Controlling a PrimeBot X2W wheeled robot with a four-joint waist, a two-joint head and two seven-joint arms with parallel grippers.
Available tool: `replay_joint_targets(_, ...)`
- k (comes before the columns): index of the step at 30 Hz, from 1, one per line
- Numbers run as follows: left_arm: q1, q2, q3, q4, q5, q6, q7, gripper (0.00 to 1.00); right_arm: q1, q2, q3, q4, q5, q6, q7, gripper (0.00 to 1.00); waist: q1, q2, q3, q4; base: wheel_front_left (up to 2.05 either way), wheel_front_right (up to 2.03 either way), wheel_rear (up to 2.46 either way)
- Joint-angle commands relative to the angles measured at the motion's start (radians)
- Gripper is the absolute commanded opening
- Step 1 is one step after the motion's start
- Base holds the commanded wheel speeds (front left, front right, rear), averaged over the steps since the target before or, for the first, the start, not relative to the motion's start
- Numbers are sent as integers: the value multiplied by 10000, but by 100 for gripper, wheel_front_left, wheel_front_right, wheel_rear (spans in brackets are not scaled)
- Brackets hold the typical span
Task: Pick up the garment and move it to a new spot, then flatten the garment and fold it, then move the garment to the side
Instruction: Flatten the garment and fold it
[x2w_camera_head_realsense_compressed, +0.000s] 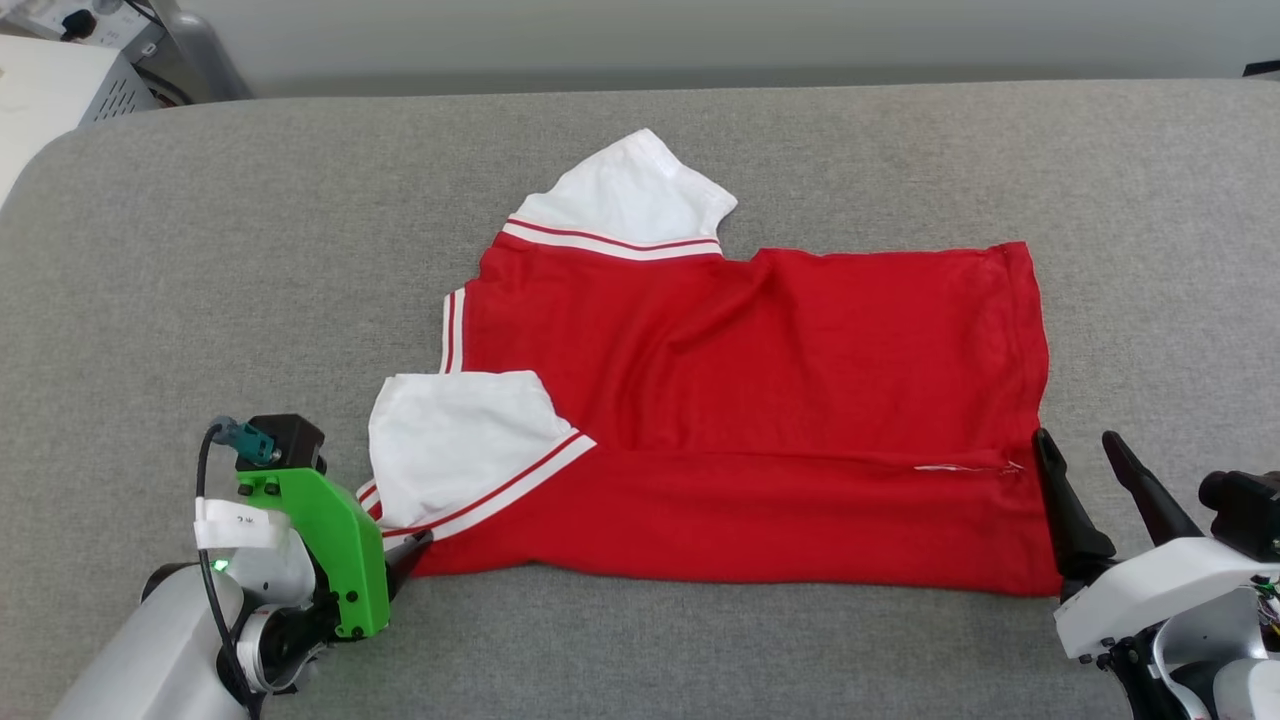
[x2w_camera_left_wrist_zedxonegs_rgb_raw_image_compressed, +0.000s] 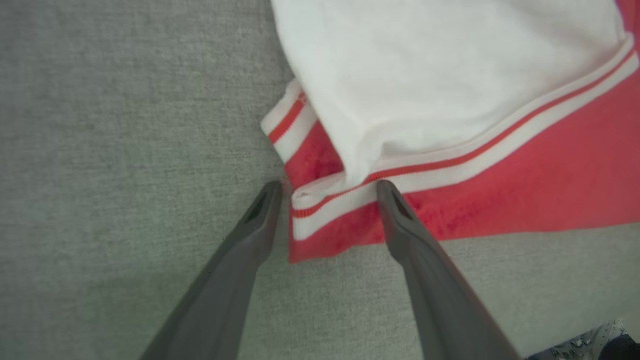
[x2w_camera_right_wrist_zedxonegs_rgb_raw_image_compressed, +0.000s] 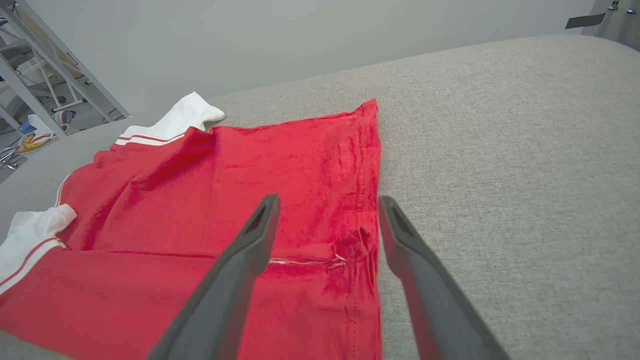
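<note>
Garment (x2w_camera_head_realsense_compressed: 760, 400) corners are where both tools sit. The left tool (x2w_camera_left_wrist_zedxonegs_rgb_raw_image_compressed: 328, 189) has its fingers spread, one tip over the bare surface (x2w_camera_head_realsense_compressed: 250, 250) and the other over red cloth. They straddle the striped trim (x2w_camera_left_wrist_zedxonegs_rgb_raw_image_compressed: 320, 207) at the near left corner, and the tool pinches nothing. The right tool (x2w_camera_head_realsense_compressed: 1075, 440) is likewise spread, with one finger over the red cloth and the other over the surface, on either side of the hem (x2w_camera_right_wrist_zedxonegs_rgb_raw_image_compressed: 362, 175) at the near right corner. I cannot tell whether it touches the cloth. Outward from them, the garment lies spread in the middle of the surface, plain red side up. Its near long edge is apparently turned over onto the body, and the near sleeve (x2w_camera_head_realsense_compressed: 450, 440) lies folded in on top. The far sleeve (x2w_camera_head_realsense_compressed: 625, 190) sticks out past the far edge, and a soft wrinkle runs down from it. I judge the move and the flattening done, and the first fold looks made. Left to do are the far side, probably a fold across, and then the shift to the side.
</note>
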Motion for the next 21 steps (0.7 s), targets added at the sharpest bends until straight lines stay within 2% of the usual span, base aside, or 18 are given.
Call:
replay_joint_targets(1,171,-247,-208,222,-135,-108,206,53,-60,-12,-25,-16,59,-7,21,100,0,-1,94,-86,0,0,0)
replay_joint_targets(2,151,-290,-250,258,-163,-178,242,36,-61,-43,-54,19,90,-7,40,100,0,-1,108,-93,0,0,0)
replay_joint_targets(3,131,-316,-281,271,-173,-253,240,4,-66,-67,-69,36,116,-7,46,100,0,-1,117,-96,0,0,0)
replay_joint_targets(4,109,-354,-288,302,-200,-319,211,0,-69,-97,-101,55,153,-7,60,100,0,-1,116,-94,0,0,0)
replay_joint_targets(7,80,-404,-302,378,-226,-433,134,0,-49,-157,-244,138,252,-7,215,100,0,-1,58,-77,0,0,0)
replay_joint_targets(11,106,-303,-126,262,-190,-443,-239,0,59,-240,-449,286,503,-7,1024,100,0,-1,-110,-32,0,0,0)
replay_joint_targets(21,412,264,269,-1262,70,-194,-932,0,280,-740,-684,-111,734,-7,4563,100,0,-1,-171,221,0,0,0)
